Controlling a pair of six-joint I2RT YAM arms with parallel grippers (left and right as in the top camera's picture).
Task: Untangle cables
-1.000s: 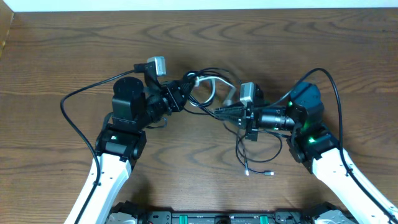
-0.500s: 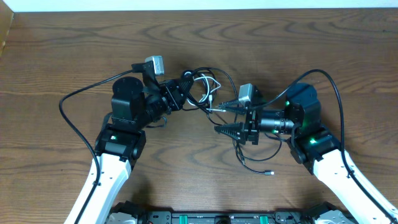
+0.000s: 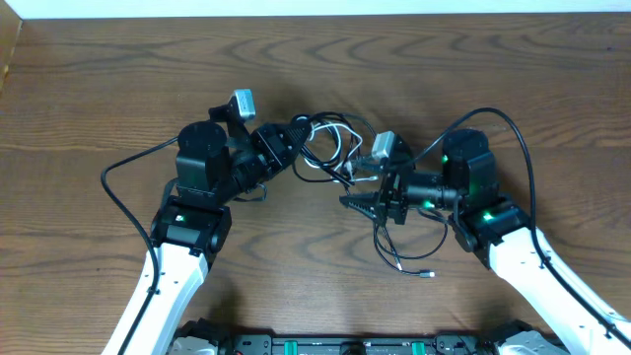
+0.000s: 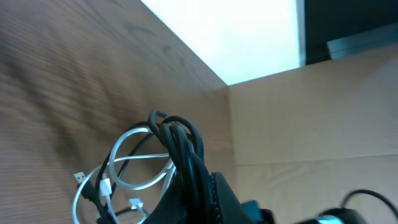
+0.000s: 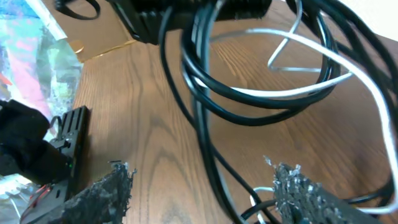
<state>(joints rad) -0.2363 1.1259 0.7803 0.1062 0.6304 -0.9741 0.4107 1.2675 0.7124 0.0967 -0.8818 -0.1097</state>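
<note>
The cables point(image 3: 330, 148) lie in a tangle of black loops and one white loop between the two arms. My left gripper point(image 3: 292, 136) is shut on a bunch of black cables point(image 4: 181, 140) at the tangle's left side. The white cable point(image 4: 142, 163) loops beside them, its plugs showing. My right gripper point(image 3: 353, 188) stands open at the tangle's lower right. In the right wrist view black cables point(image 5: 205, 118) run between its fingertips point(image 5: 106, 193) without being pinched, and the white cable point(image 5: 323, 59) crosses above. One black strand trails to a plug point(image 3: 426, 274) near the front.
Thick black wires point(image 3: 123, 187) belonging to the arms arc out at the left and at the right point(image 3: 523, 148). The table's far edge point(image 3: 315, 14) runs along the top. A cardboard wall point(image 4: 311, 124) and crumpled plastic point(image 5: 37, 56) stand beyond the table.
My right gripper has gone from shut to open, letting go of the cables, and shifted slightly left. The left gripper has kept its hold and drawn the bundle a little up and right.
</note>
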